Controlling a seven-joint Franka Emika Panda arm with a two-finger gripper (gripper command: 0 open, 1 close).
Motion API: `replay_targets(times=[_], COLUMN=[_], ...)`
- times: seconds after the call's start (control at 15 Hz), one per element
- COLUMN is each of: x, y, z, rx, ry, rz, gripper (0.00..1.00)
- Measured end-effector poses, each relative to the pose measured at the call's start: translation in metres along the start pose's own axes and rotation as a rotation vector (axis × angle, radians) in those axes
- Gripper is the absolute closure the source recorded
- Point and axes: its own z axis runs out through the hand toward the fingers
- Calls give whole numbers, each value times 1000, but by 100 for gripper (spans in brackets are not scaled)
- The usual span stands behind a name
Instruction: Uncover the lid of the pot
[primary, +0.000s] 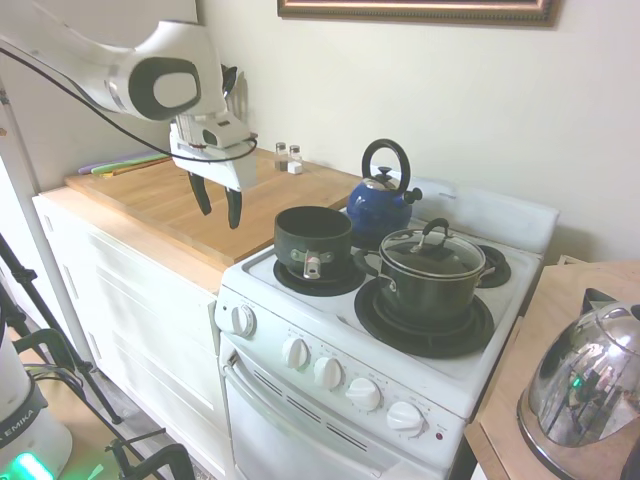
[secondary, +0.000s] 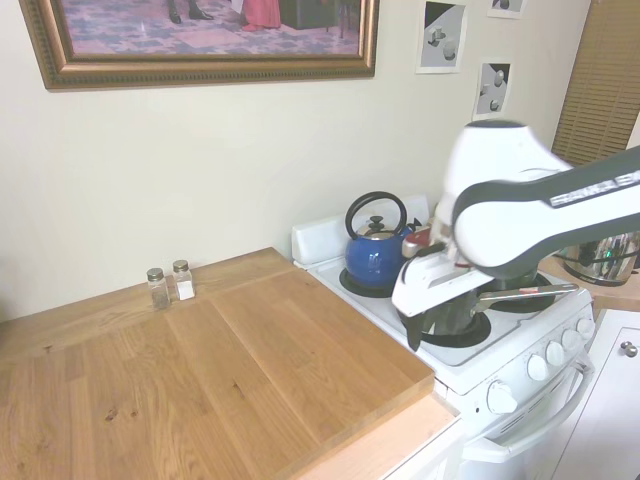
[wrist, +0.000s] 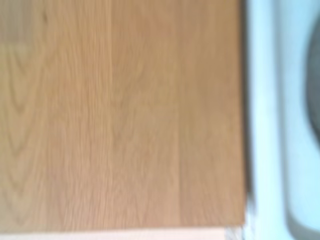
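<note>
The larger dark grey-green pot stands on the stove's front right burner. Its clear glass lid with a black arched handle rests on top of it. My gripper hangs open and empty above the wooden countertop, well to the left of the pot and left of the stove edge. In the second exterior view the gripper hangs in front of the stove, and the arm hides the pot and lid. The blurred wrist view shows the countertop, the white stove edge and part of a dark burner.
A smaller dark pot with a metal clip sits on the front left burner, between my gripper and the lidded pot. A blue kettle stands behind it. Two shakers are at the wall. A steel kettle sits on the right counter.
</note>
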Motion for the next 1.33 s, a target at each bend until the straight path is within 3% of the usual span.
replay_targets(times=[0.2,0.33,0.47,0.67,0.8,1.07,1.27,1.33], x=[0,24,78,166,214,284,323,338], y=[33,73,118,160,181,217,206,198], z=[-55,-93,-120,-130,-136,-136,-116,-107], rx=[67,126,191,223,209,81,17,13], ry=[68,89,100,80,58,4,-14,-18], rz=[56,105,167,253,298,398,400,388], gripper=[0,0,0,0,0,0,0,100])
